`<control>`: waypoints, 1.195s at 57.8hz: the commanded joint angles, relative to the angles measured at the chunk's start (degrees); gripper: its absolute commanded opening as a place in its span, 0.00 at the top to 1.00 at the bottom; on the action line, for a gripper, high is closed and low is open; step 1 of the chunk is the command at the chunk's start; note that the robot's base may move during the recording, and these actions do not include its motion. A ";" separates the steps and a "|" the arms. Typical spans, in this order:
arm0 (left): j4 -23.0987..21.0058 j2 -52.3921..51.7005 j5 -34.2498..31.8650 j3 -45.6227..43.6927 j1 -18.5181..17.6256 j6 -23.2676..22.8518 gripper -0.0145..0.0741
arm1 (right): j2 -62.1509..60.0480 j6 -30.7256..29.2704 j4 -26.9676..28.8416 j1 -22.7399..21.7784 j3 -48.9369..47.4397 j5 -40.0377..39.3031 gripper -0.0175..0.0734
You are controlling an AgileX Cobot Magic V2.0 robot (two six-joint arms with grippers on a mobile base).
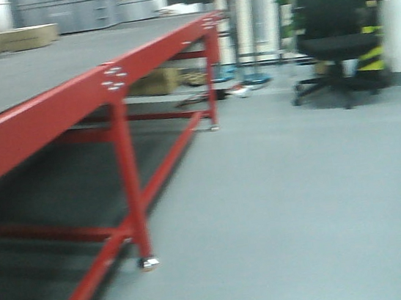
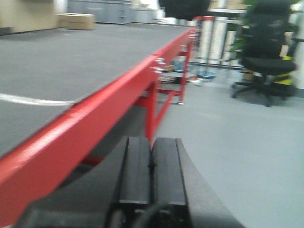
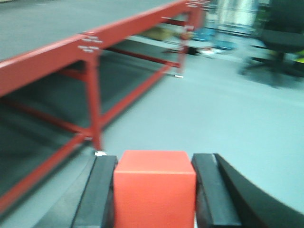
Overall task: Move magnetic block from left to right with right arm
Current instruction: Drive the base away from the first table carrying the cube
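Beside the red-framed table [image 3: 47, 61], over grey floor [image 3: 213, 109], right jaws clamp the magnetic block [image 3: 154, 190]; left jaws meet.

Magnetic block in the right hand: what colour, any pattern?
Magnetic block: plain bright red, no pattern. Shows best in the right wrist view.

The red-framed counter [image 1: 49, 125] and office chair [image 1: 328, 22] are shared by all three low, forward-facing views; both wrist views are framed closely by fingers [image 2: 135, 171].

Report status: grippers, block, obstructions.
Left gripper shut, empty. Right gripper shut on magnetic block. Red table frame alongside, no contact.
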 commanded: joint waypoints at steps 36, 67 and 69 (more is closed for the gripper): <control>-0.27 -0.68 -4.77 0.38 -0.35 -0.34 0.98 | 0.49 -0.36 -1.41 -0.39 -1.90 -4.64 0.59; -0.27 -0.68 -4.77 0.38 -0.35 -0.34 0.98 | 0.49 -0.36 -1.41 -0.39 -1.90 -4.64 0.59; -0.27 -0.68 -4.77 0.38 -0.35 -0.34 0.98 | 0.49 -0.36 -1.41 -0.39 -1.90 -4.64 0.59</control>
